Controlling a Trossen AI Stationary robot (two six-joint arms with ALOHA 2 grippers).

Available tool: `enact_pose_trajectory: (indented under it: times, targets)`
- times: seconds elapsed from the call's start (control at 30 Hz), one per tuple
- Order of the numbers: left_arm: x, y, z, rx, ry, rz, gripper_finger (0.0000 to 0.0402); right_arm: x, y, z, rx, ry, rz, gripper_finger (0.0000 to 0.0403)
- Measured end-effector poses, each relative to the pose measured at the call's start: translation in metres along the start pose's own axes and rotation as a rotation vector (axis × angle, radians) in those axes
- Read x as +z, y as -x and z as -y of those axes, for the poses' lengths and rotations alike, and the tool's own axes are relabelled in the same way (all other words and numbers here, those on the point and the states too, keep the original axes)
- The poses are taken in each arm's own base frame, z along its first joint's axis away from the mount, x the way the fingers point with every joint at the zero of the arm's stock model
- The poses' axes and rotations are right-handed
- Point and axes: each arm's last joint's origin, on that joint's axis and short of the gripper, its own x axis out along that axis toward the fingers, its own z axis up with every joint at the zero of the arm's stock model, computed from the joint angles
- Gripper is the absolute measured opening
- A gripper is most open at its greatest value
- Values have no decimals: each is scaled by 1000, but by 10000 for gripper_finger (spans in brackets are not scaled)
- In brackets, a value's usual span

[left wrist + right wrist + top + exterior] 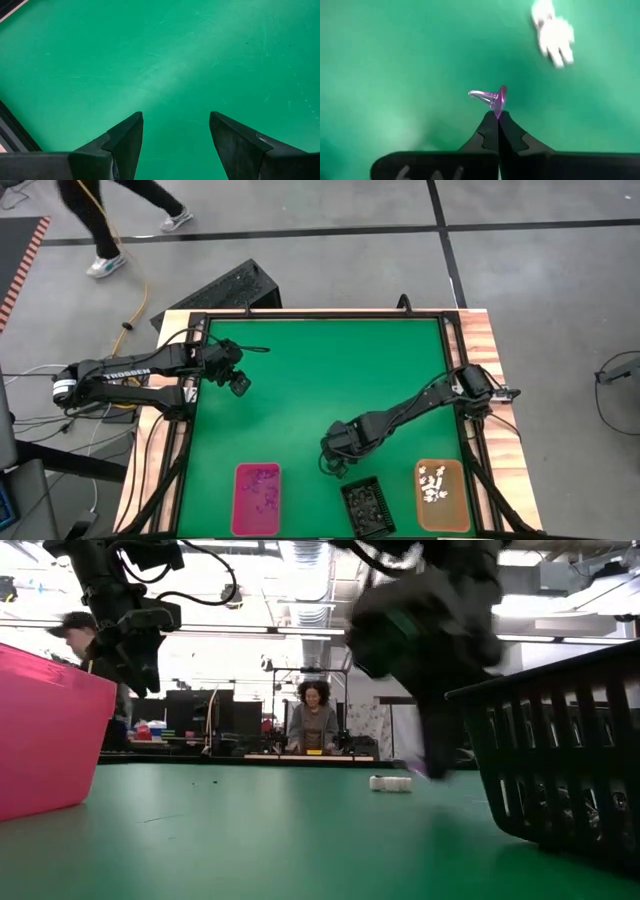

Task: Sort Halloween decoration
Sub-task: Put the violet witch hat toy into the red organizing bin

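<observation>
the sorting looks nearly finished: the mat [330, 380] is almost bare. the right gripper [497, 116], low beside the black tray [365, 505], is pinched closed on a purple trinket [492, 97]; a white trinket [552, 35] lies loose nearby. the pink tray [256, 498] holds purple bits, the orange tray [441, 495] white ones, the black tray dark ones. the left gripper [175, 142] waits over the far-left mat, fingers spread, empty.

The table mat [320, 380] is plain green, edged in wood grain. The trays are pink [257, 500], black lattice [366, 506] and orange [441, 496]. The pinched trinket [492, 97] is translucent purple; the blurred one nearby [552, 32] looks white.
</observation>
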Motion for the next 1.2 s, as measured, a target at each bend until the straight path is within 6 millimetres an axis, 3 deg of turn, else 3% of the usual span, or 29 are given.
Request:
enact_pose_trajectory:
  times: [0.4,0.53,0.67,1.03,1.2]
  targets:
    - [0,0,0,0,7,0,219,48,52,-47,262,217,270,14]
    - [0,0,0,2,7,0,219,62,57,-58,310,295,353,14]
    - [0,0,0,8,8,3,219,75,56,-72,328,381,403,14]
    - [1,-1,-1,27,38,12,219,102,29,-120,386,654,411,14]
    - [1,-1,-1,26,51,11,219,107,18,-128,384,712,384,23]
